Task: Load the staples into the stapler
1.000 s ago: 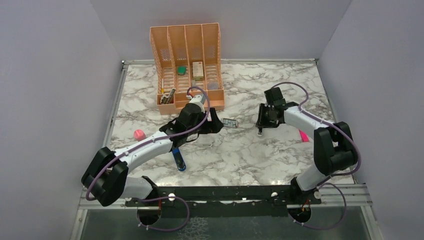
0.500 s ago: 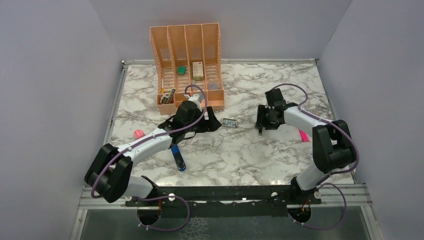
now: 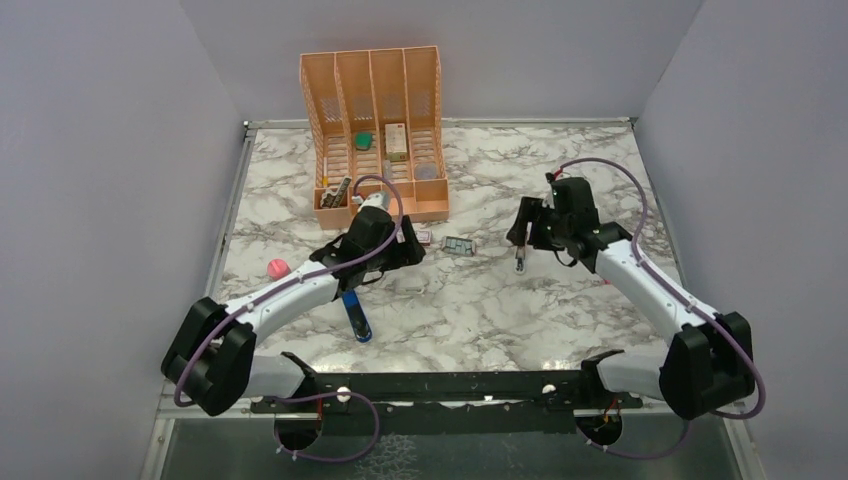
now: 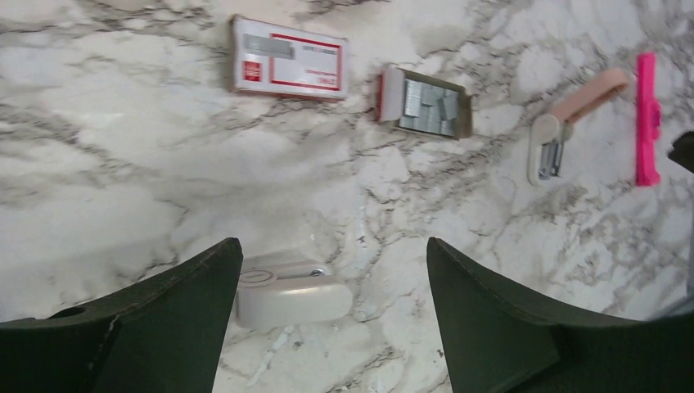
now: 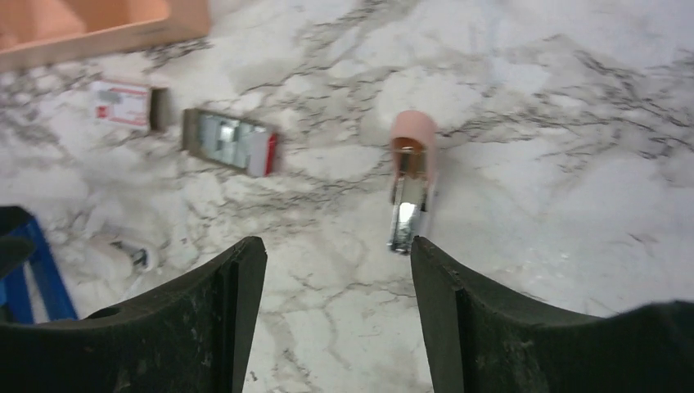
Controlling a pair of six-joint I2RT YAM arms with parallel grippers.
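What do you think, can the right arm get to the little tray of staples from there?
Probably yes. The right gripper is open, and the tray of staples lies uncovered on the table close beside it. Only a small pink tool sits under the gripper, off that path.

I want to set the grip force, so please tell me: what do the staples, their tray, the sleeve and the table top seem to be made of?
Staples: bright grey metal; the strips glint.
Tray: dull brownish card, probably, by its matte rim.
Sleeve: printed cardboard, matte white with red lines.
Table top: smooth marble pattern; stone or laminate, I cannot tell.
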